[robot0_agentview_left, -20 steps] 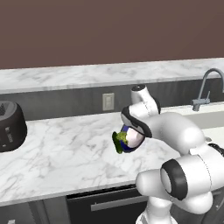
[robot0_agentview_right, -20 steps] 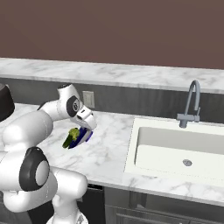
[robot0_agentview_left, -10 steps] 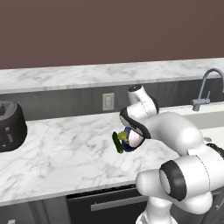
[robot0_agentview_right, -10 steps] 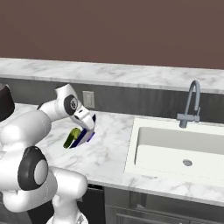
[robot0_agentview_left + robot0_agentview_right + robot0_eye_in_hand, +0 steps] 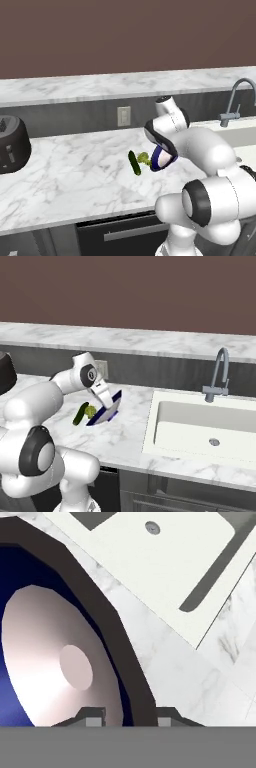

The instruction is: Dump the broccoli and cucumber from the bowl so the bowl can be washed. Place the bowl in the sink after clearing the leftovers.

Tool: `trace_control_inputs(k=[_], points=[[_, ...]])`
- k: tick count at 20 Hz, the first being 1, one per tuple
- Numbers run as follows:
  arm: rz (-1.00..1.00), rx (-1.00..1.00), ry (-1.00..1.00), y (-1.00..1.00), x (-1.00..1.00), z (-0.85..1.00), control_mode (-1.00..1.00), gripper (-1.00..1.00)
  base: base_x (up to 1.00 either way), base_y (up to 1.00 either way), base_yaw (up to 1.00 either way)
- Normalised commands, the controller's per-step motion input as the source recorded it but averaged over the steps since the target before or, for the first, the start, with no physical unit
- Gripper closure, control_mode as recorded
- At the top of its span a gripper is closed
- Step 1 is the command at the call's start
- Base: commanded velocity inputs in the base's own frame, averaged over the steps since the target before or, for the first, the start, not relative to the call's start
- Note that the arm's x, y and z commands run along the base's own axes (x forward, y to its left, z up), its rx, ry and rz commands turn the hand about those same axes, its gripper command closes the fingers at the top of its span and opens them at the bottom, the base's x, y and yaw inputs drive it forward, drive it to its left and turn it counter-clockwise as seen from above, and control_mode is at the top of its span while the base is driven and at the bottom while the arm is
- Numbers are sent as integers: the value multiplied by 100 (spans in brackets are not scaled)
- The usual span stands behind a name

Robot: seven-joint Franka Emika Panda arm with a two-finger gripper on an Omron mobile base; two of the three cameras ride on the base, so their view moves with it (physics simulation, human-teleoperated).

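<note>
We are midway through the dumping step. Our end effector (image 5: 106,402) is closed narrowly on the rim of the bowl (image 5: 107,408), holding it tipped steeply on edge above the table (image 5: 75,175), well left of the sink (image 5: 200,426). In the hand view the bowl's white inside looks bare. The cucumber (image 5: 134,163) and the broccoli (image 5: 144,158) sit just beside the bowl's open face; we cannot tell whether they have landed on the table or are mid-fall. We judge the leftovers essentially cleared. Carrying the bowl across and setting it in the sink remains undone.
</note>
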Motion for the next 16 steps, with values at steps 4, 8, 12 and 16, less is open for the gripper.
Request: trace_control_inputs(k=[4, 8, 12, 16], points=[[-21, 0, 0, -58, -18, 0, -100, 100, 0, 0, 0], [-22, 0, -3, -68, -21, 0, -100, 100, 0, 0, 0], [-22, 0, -12, -77, -19, 0, -100, 100, 0, 0, 0], [-22, 0, -21, -86, -12, 0, -100, 100, 0, 0, 0]])
